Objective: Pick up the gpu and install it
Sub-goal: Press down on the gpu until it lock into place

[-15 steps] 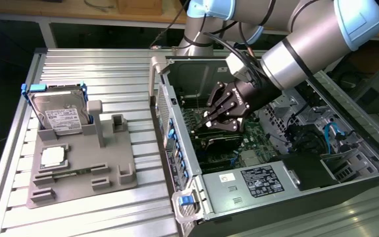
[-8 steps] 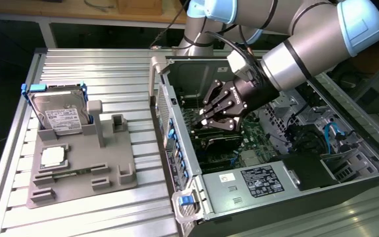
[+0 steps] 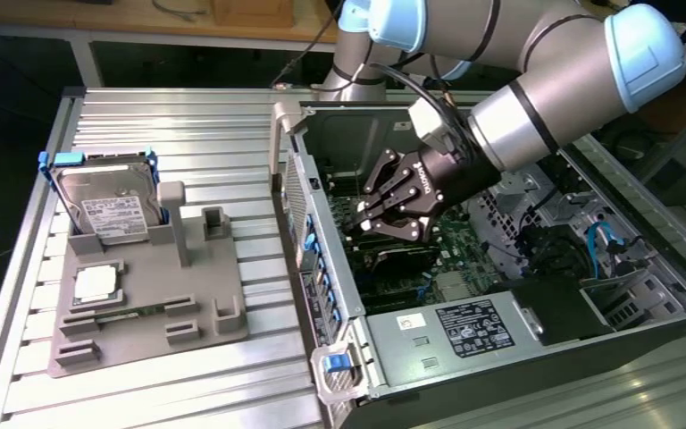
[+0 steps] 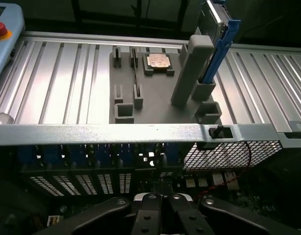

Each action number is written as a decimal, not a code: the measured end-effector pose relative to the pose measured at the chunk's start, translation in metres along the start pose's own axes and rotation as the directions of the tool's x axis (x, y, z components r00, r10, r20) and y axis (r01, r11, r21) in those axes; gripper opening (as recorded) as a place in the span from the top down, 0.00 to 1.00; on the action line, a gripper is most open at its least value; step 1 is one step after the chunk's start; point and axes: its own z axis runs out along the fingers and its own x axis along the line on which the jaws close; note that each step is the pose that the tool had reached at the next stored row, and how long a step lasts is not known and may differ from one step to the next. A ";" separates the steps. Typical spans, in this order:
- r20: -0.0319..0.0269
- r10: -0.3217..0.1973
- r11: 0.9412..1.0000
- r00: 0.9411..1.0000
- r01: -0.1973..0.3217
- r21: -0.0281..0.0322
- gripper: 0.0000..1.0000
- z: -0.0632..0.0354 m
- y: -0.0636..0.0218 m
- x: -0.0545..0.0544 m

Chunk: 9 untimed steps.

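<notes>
Right below gripper (image 3: 375,218) fingertips, the gpu (image 3: 400,237)

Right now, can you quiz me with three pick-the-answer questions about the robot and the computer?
1. Where is the gripper? A on the floor; B inside the open computer case; C on a shelf.
2. What colour is the frame on the hard drive? A red; B yellow; C blue.
3. How are the gripper's fingers? A closed together; B spread wide; C missing.
Answers: 1B, it hangs over the motherboard; 2C, blue edges the drive; 3A, the wrist view shows them shut together.
</notes>
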 end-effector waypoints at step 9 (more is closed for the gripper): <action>-0.001 -0.003 1.000 1.000 0.003 -0.009 0.89 0.0053 0.0016 0.006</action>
